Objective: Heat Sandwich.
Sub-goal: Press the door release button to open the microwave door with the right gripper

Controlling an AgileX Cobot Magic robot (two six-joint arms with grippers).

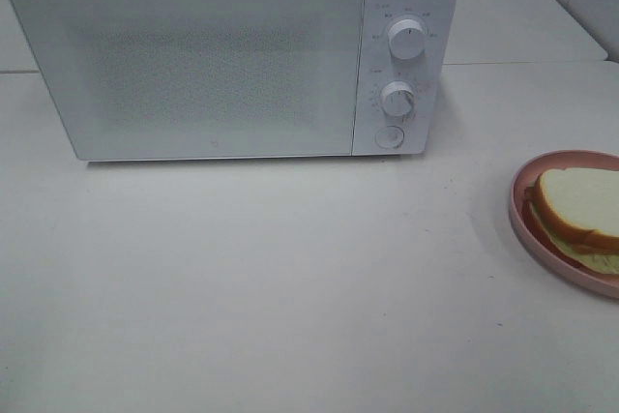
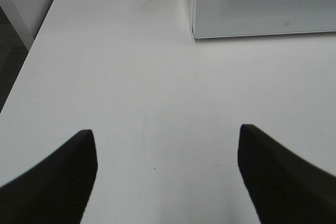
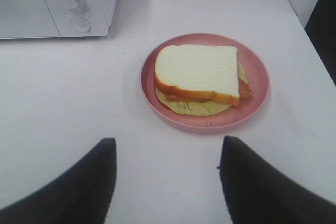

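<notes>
The sandwich of white bread with tan crust lies on a round pink plate at the right edge of the exterior high view. In the right wrist view the sandwich and its plate lie a short way ahead of my right gripper, which is open with nothing between its fingers. A white microwave stands at the back with its door shut. My left gripper is open over bare table, short of the microwave's front corner. Neither gripper shows in the exterior high view.
Two dials and a round button sit on the microwave's right panel. The white table ends at an edge on the left in the left wrist view. A second table top lies behind the microwave.
</notes>
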